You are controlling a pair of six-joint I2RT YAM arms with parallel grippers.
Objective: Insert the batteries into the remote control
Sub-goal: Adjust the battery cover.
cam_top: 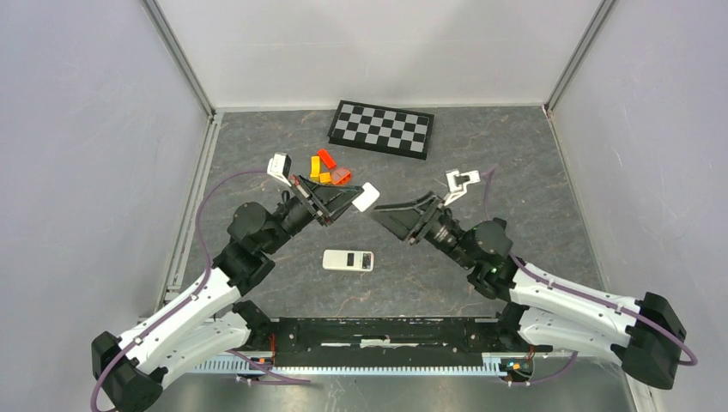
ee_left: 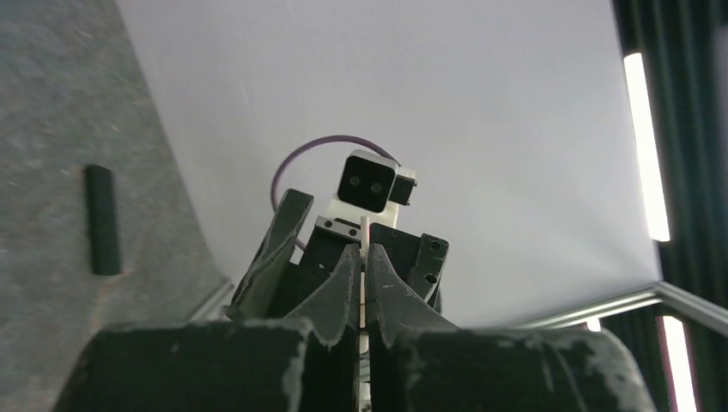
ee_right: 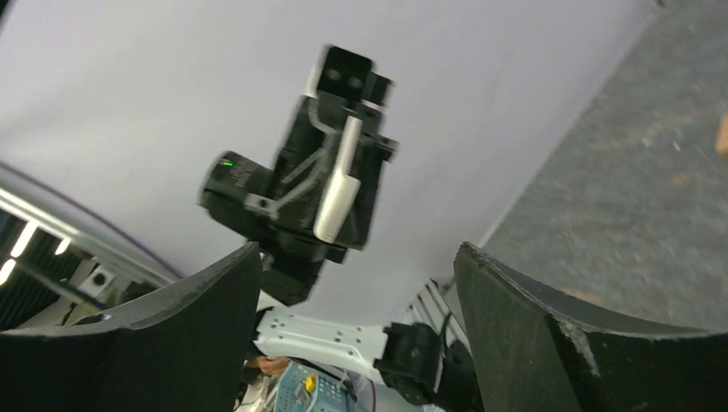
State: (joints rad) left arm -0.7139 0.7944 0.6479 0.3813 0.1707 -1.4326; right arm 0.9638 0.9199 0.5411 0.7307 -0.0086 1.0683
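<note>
**Left arm holds a white piece aloft; the remote waits below**

Top view: the left pincer [cam_top: 359, 199] is clamped on a flat white piece [cam_top: 367, 196], probably the battery cover. Just beside it is the right pincer [cam_top: 384, 215], fingers apart. The remote [cam_top: 348, 259] lies on the tabletop [cam_top: 515, 172] below both, lower centre, long axis left to right, about equally near each arm. Left wrist: a dark oblong block lies at frame left, long axis up-down. Right wrist: nothing sits between the parted fingers.
</note>
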